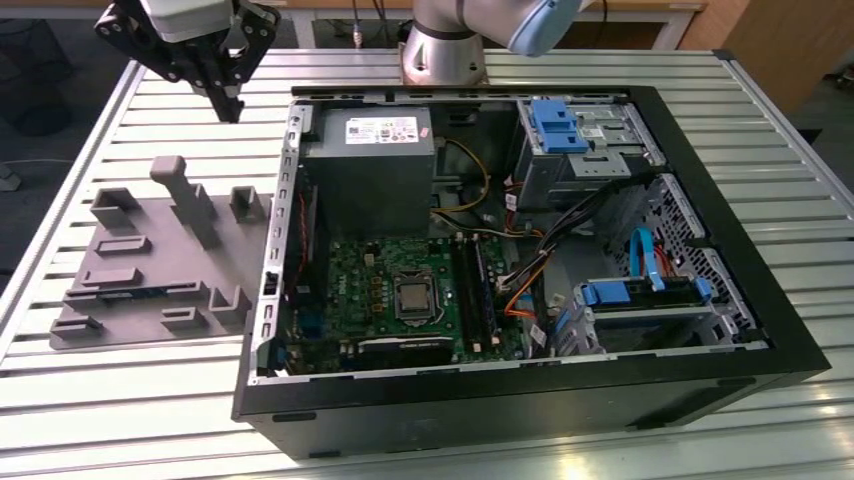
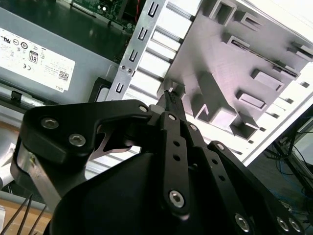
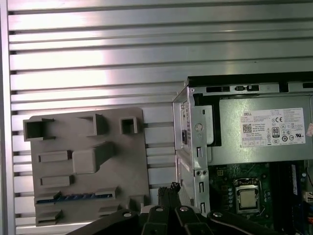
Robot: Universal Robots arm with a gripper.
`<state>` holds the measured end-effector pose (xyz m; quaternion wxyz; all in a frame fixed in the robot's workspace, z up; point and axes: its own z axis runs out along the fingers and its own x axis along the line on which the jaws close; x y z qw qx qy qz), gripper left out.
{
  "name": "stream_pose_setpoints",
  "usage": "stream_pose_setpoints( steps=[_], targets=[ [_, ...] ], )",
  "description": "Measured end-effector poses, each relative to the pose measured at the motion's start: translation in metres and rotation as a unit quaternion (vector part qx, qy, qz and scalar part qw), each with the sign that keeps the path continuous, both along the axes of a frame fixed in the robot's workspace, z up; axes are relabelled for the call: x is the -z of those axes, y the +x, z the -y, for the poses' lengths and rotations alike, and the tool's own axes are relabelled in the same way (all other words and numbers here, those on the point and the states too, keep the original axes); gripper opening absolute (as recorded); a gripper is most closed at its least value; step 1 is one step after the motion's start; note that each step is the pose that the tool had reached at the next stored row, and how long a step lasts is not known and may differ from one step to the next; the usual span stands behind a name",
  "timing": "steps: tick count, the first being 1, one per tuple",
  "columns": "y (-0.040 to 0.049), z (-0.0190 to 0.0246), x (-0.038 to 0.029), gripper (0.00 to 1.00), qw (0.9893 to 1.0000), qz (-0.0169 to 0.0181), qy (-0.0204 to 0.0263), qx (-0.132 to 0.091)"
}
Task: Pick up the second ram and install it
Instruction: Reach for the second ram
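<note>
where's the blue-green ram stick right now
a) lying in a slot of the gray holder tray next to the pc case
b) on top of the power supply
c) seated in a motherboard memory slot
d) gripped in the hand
A: in the first wrist view the second ram lies in a slot of the gray holder tray beside the computer case, while the hand hangs over the table, apart from it.

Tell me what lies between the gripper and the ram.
In the exterior view, bare table slats and the gray tray's tall post lie between the gripper and the ram, which sits in a tray slot.
</note>
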<state>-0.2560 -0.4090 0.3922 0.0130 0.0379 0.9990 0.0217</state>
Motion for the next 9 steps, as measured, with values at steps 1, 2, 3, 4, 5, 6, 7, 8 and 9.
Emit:
stream_pose_setpoints(
  steps=[1, 2, 3, 4, 5, 6, 7, 8, 9],
  targets=[
    [-0.0010, 0.0002, 0.0000, 0.11, 1.0000, 0.0001, 0.0000, 0.000],
    [-0.0019, 0.0004, 0.0001, 0.11, 1.0000, 0.0001, 0.0000, 0.000],
    [-0.0028, 0.0010, 0.0001, 0.11, 1.0000, 0.0000, 0.0000, 0.000],
    [-0.0038, 0.0019, 0.0000, 0.11, 1.0000, 0.0000, 0.0000, 0.000],
    [-0.0050, 0.0029, 0.0000, 0.11, 1.0000, 0.0000, 0.0000, 0.000],
    [-0.0060, 0.0038, 0.0001, 0.11, 1.0000, 0.0000, 0.0000, 0.000],
    [-0.0069, 0.0044, 0.0001, 0.11, 1.0000, 0.0000, 0.0000, 0.000],
    [-0.0074, 0.0047, 0.0001, 0.11, 1.0000, 0.0000, 0.0000, 0.000],
    [-0.0076, 0.0047, 0.0001, 0.11, 1.0000, 0.0000, 0.0000, 0.000]
  ],
)
